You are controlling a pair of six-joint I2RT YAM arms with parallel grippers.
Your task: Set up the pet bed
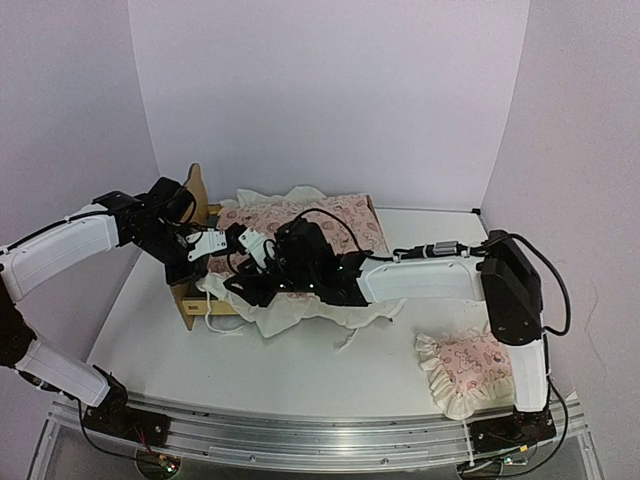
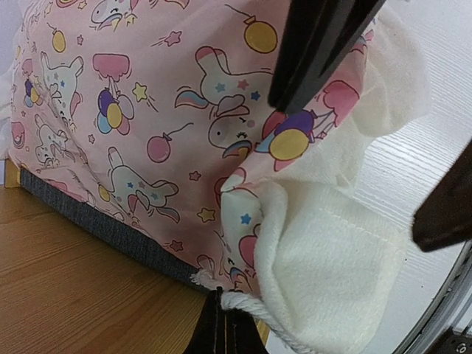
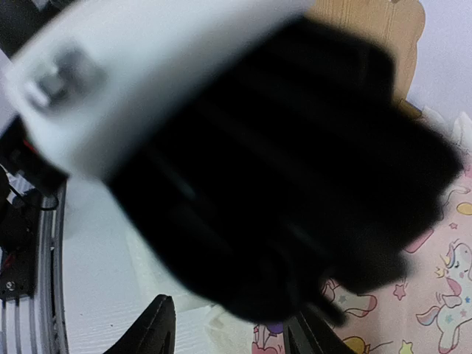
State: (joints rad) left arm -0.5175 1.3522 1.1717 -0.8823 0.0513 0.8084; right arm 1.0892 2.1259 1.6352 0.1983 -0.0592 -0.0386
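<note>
The pet bed, pale plywood with a rounded ear-shaped headboard, is sitting at the far left of the white table. The pink cartoon-print mattress cushion with its cream ruffle is lying across it and spilling over the near rail. A small ruffled pillow is lying well apart at the near right. Only the left wrist view is showing wood grain, a dark grey woven strip under the cushion, fleecy white backing and a twisted white cord. There the left gripper is pressing its fingers together right at that corded hem; whether cloth is caught between them I cannot tell. The blurred white-and-black left arm is blocking most of the right wrist view, which is showing the right gripper with its fingers spread apart by the cushion's edge
</note>
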